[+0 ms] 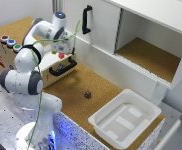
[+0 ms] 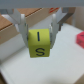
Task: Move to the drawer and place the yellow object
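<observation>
In the wrist view my gripper (image 2: 39,34) is shut on the yellow object (image 2: 40,45), a small cube with dark letters held between both fingers (image 2: 22,27). Under it lies a pale flat surface. In the exterior view the gripper (image 1: 61,51) hangs just above the pulled-out drawer (image 1: 61,68), behind its light wooden front with the black bar handle. The drawer belongs to a cork-topped wooden box (image 1: 21,30) with three coloured buttons (image 1: 10,43). The arm partly hides the yellow object in that view.
A small red piece (image 2: 80,38) lies close beside the gripper, also red piece (image 1: 61,55) at the drawer. A small dark cube (image 1: 87,93) sits on the cork table. A white tub (image 1: 125,117) stands at the front right. A white cabinet (image 1: 141,35) with an open door (image 1: 86,20) rises behind.
</observation>
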